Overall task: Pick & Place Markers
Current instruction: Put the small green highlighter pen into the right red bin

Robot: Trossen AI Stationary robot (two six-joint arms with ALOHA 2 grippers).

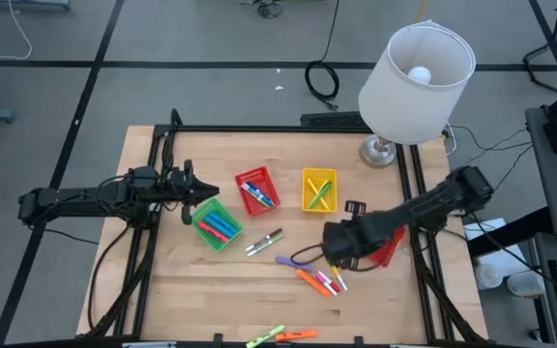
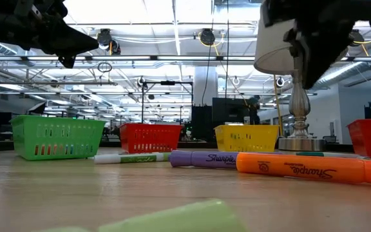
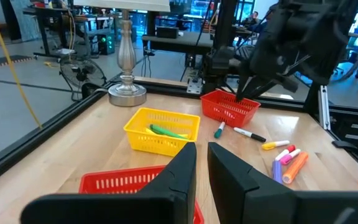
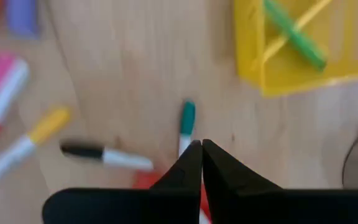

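Markers, loose group: lying flat on the wooden table at about 5 o'clock from its centre, purple, orange and pink barrels side by side, long axes running roughly 10-to-4 o'clock in the high view. In the low view the purple marker and orange marker are lying end to end across the picture.

White marker pair: lying between the green basket and the loose group, long axes running 8-to-2 o'clock.

Front-edge markers: green and orange, lying almost along the table's 6 o'clock edge.

Baskets: green basket is holding blue and pink markers; red basket is holding blue and white ones; yellow basket is holding a green marker and a yellow one, crossed.

Left gripper: hovering above the green basket's 12 o'clock rim, fingers standing narrowly apart, holding nothing visible.

Right gripper: hanging over the table just at 12 o'clock of the loose group, fingers pressed together, empty. Below it a green-capped marker and a black-capped marker are lying near another red basket.

Lamp: standing at the table's 1 o'clock corner.

Open room: bare wood is stretching across the 7-to-8 o'clock quarter and along the 12 o'clock edge.
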